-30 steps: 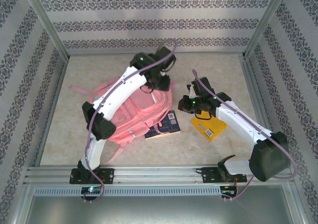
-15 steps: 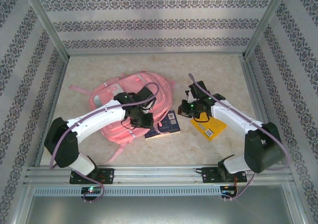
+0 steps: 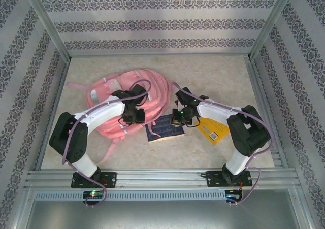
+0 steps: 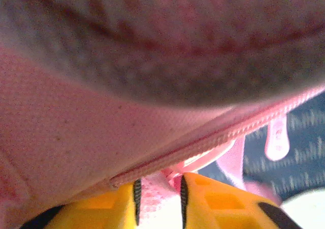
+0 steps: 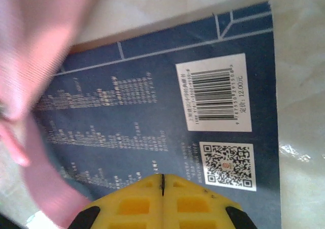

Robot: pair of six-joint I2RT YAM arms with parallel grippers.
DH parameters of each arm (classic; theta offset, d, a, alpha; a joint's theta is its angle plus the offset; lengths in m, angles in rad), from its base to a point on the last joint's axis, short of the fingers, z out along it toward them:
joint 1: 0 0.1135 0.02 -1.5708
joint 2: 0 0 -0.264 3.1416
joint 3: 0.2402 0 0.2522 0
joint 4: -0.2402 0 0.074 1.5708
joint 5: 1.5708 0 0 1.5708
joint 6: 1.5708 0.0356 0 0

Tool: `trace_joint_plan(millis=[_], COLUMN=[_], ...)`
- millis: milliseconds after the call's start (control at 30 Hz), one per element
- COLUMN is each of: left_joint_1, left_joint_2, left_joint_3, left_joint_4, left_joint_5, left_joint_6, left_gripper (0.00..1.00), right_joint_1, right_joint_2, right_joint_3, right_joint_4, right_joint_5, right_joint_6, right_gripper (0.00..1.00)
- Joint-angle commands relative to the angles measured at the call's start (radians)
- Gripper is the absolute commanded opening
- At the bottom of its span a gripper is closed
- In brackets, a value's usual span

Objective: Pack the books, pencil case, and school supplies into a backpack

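The pink backpack point(image 3: 147, 87) lies at centre left of the table. My left gripper point(image 3: 134, 116) is at its near edge. In the left wrist view the gripper point(image 4: 159, 186) is opening at the pink backpack fabric just below the zipper point(image 4: 213, 140). A dark navy book point(image 3: 165, 130) lies beside the backpack, and a pink strap crosses part of it. My right gripper point(image 3: 177, 118) hovers over this navy book point(image 5: 152, 97), and in the right wrist view it point(image 5: 162, 177) is shut on nothing. A yellow-orange book point(image 3: 216, 130) lies to the right. The pencil case and school supplies are out of view.
Metal frame rails point(image 3: 162, 175) run along the near edge, and patterned walls close in the other three sides. Bare tabletop point(image 3: 213, 76) stretches behind the right arm and to the back.
My left arm has swung from the backpack's far end to its near edge and its gripper is opening at the fabric, and the backpack has shifted. My right gripper has moved left from the yellow book to the navy one.
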Motion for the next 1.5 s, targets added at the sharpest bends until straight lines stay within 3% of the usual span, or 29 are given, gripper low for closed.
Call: trace_joint_plan(millis=[0,200,433,533,600,733,800,967,1100,1233,1467], left_joint_1=[0.064,0.064,-0.079,-0.112,-0.127,-0.143,-0.143,-0.143,-0.141,-0.142,-0.143], left_joint_2=[0.048,0.061,0.085,0.128,0.184,0.297,0.343,0.431,0.47,0.484,0.438], left_joint_3=[0.05,0.115,0.219,0.247,0.284,0.355,0.379,0.431,0.448,0.426,0.28], left_joint_4=[0.041,0.033,0.01,0.052,0.062,0.093,0.109,0.124,0.139,0.152,0.221], left_joint_5=[-0.098,-0.027,0.019,0.063,0.078,0.107,0.11,0.081,0.073,0.138,0.256], left_joint_6=[0.052,0.096,0.146,0.141,0.145,0.143,0.145,0.159,0.177,0.185,0.165], left_gripper=[0.31,0.35,0.42,0.44,0.45,0.49,0.53,0.58,0.6,0.6,0.59], right_joint_1=[0.02,0.022,-0.062,-0.085,-0.095,-0.124,-0.132,-0.13,-0.131,-0.132,-0.143], right_joint_2=[0.02,0.036,0.001,-0.079,-0.143,-0.229,-0.247,-0.32,-0.344,-0.315,-0.187], right_joint_3=[0.001,-0.048,-0.043,-0.034,-0.034,-0.088,-0.126,-0.261,-0.346,-0.375,-0.316], right_joint_4=[-0.016,-0.075,-0.147,-0.117,-0.106,-0.059,-0.052,-0.008,0.0,0.002,0.012], right_joint_5=[0.037,0.116,0.293,0.287,0.266,0.086,0.007,-0.071,-0.071,-0.032,0.02], right_joint_6=[0.009,-0.035,-0.099,-0.114,-0.11,-0.038,0.009,0.053,0.056,0.055,0.028], right_gripper=[0.0,0.0,0.0,0.03,0.1,0.26,0.29,0.26,0.15,0.08,0.05])
